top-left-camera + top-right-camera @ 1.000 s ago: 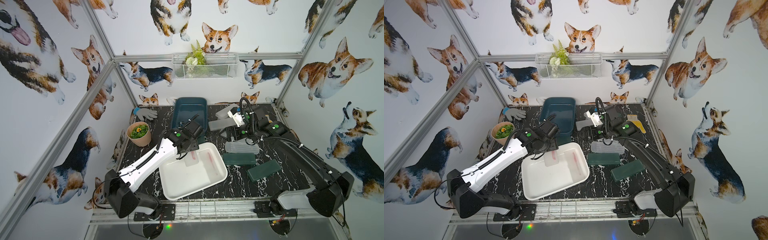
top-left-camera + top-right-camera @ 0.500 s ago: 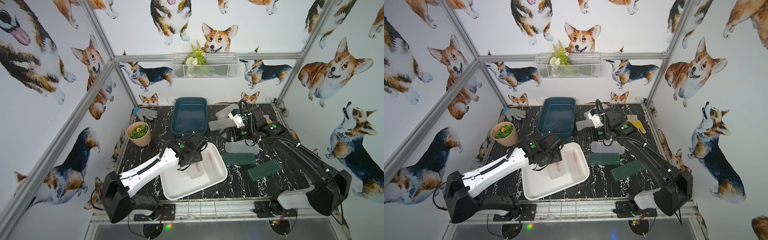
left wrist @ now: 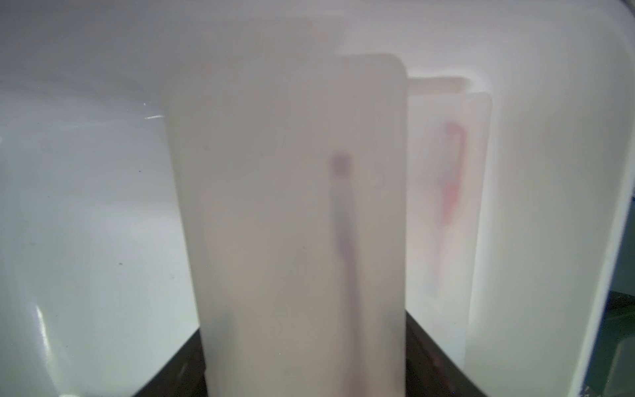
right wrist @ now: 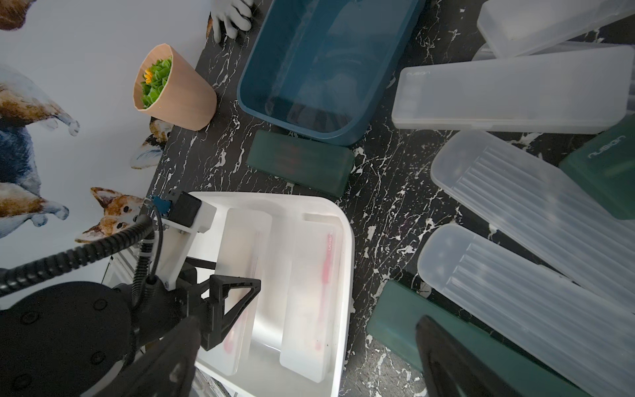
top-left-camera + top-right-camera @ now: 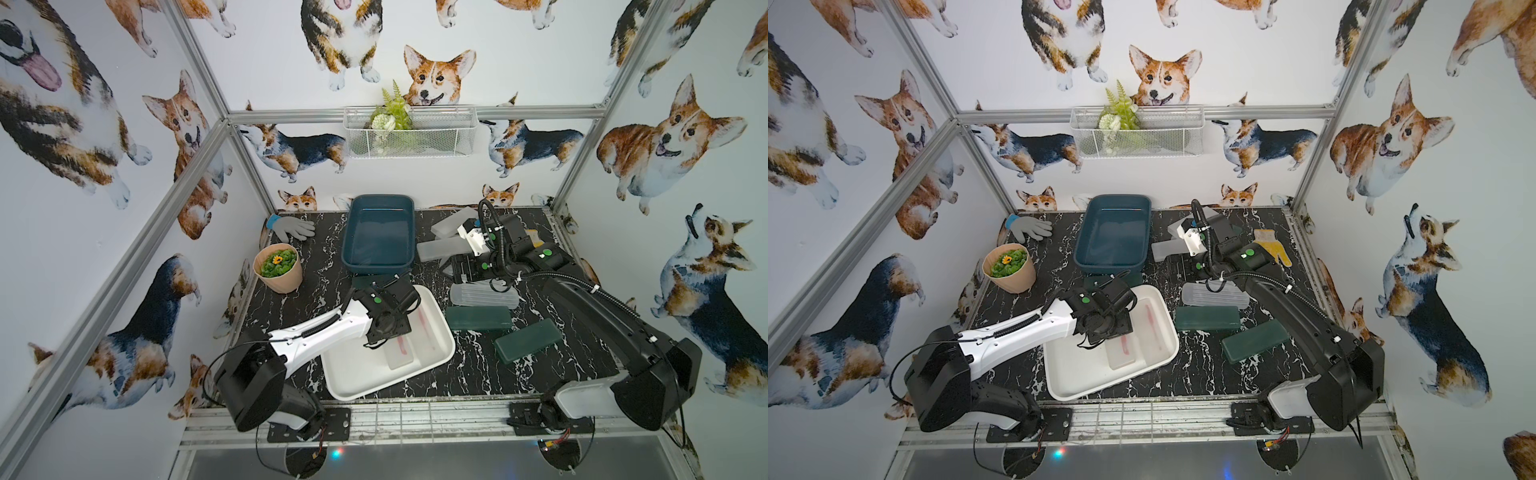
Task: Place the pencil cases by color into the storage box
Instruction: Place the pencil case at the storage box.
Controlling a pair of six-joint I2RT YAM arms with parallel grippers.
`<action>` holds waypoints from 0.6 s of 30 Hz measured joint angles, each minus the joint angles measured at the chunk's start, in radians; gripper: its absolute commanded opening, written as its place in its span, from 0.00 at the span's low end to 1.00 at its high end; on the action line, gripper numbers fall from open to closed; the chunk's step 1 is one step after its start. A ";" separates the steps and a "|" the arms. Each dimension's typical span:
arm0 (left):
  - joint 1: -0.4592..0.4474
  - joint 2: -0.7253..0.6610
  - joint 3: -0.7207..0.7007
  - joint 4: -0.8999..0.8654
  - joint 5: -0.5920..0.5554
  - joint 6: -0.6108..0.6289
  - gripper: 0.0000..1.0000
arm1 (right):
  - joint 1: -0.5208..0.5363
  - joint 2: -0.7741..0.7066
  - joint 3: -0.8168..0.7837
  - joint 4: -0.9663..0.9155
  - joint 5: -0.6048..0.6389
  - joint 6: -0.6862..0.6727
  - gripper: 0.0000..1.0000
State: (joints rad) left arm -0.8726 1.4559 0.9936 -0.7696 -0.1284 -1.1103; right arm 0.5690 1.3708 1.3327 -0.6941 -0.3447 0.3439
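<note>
Left hand (image 5: 392, 340) clamped on one end of a frosted pencil case (image 3: 292, 223) over the white tray (image 5: 357, 382); released askew, it may be dropped onto the second case (image 5: 428, 332) just beside the hand. Right hand (image 5: 463, 268) spread wide, empty, above loose cases (image 5: 484, 295)

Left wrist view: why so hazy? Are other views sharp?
Left wrist view: the frosted translucent white pencil case sits close to the lens, out of focus, over the white plastic tray. Right wrist view: black marbled table sharp, near black fingers blurred. Both top views: sharp, evenly lit.
</note>
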 measured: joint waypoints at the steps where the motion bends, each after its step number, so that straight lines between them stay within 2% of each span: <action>1: 0.000 0.005 -0.006 0.005 0.003 0.000 0.58 | 0.000 0.002 0.000 0.000 0.000 0.000 0.99; 18: 0.000 0.095 -0.037 0.085 0.022 0.008 0.59 | 0.000 0.006 0.002 -0.021 -0.001 0.000 0.99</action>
State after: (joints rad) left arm -0.8730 1.5509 0.9569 -0.6842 -0.1066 -1.1027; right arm 0.5686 1.3766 1.3342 -0.7151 -0.3454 0.3439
